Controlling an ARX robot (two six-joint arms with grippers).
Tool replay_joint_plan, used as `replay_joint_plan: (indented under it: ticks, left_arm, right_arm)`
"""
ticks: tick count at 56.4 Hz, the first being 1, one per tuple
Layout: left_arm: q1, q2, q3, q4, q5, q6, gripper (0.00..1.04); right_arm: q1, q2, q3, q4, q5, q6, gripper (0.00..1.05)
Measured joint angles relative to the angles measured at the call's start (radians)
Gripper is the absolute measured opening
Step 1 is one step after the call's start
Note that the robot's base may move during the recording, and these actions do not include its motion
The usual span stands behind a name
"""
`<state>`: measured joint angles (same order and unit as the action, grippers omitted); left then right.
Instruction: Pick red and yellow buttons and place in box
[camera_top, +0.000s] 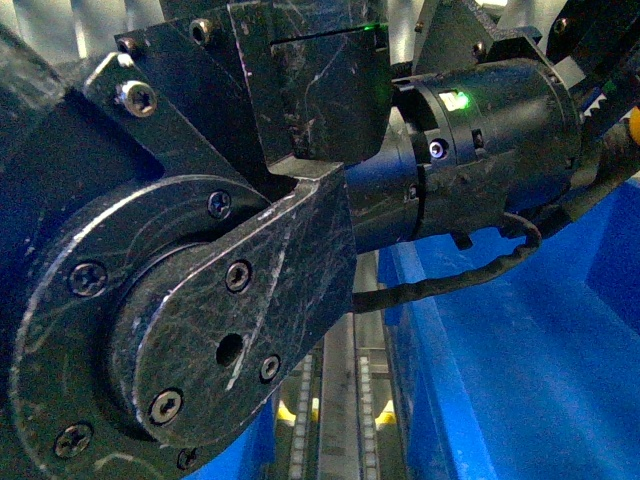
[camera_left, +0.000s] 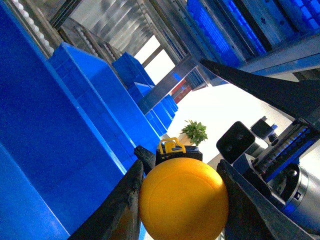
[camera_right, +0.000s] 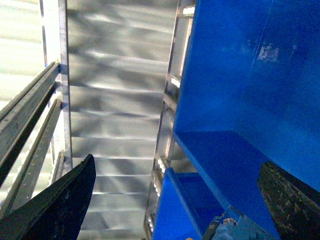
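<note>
we see the yellow button (camera_left: 183, 200) clamped between the dark, scuffed fingers (camera_left: 125, 200) of the left gripper (camera_left: 182, 162). it has a smooth, matte, round domed cap, with a black body and a small yellow clip behind it. it is held in the air beside tall blue plastic bins (camera_left: 75, 115). the right gripper (camera_right: 175, 172) stands wide apart, nothing between its rough black tips, facing a smooth-walled blue box (camera_right: 240, 100). in the front view a scratched black metal arm joint (camera_top: 200, 330), studded with screws, fills most of the frame.
</note>
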<state>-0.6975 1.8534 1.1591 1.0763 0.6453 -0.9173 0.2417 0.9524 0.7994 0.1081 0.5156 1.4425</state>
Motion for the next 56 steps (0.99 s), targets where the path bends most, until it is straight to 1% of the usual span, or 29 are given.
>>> replay_joint_plan:
  ticks: [12, 18, 21, 28, 31, 33, 36, 56]
  left_arm:
    - [0.000, 0.000, 0.002, 0.000, 0.000, 0.000, 0.35]
    - [0.000, 0.001, 0.002, 0.000, -0.001, 0.000, 0.35]
    - [0.000, 0.001, 0.004, 0.000, 0.000, -0.002, 0.35]
    - [0.000, 0.001, 0.012, 0.004, 0.000, -0.005, 0.35]
    - [0.000, 0.001, 0.015, 0.004, 0.000, -0.006, 0.35]
    - [0.000, 0.001, 0.018, 0.005, -0.001, -0.007, 0.35]
    - [0.000, 0.003, 0.018, 0.005, 0.000, -0.011, 0.35]
    - [-0.002, 0.010, 0.022, 0.006, -0.001, -0.012, 0.35]
  right_arm:
    - [0.002, 0.000, 0.000, 0.000, 0.001, 0.000, 0.98]
    - [0.003, 0.000, 0.000, 0.000, 0.006, -0.009, 0.78]
    - [0.003, 0.002, 0.000, 0.000, 0.010, -0.012, 0.72]
    - [0.003, 0.003, 0.000, -0.002, 0.017, -0.021, 0.51]
    - [0.003, 0.003, 0.000, -0.004, 0.017, -0.022, 0.44]
    - [0.002, 0.003, 0.000, -0.009, 0.019, -0.021, 0.36]
    - [0.002, 0.003, 0.000, -0.012, 0.023, -0.017, 0.30]
    - [0.000, 0.005, 0.000, -0.011, 0.026, -0.018, 0.29]
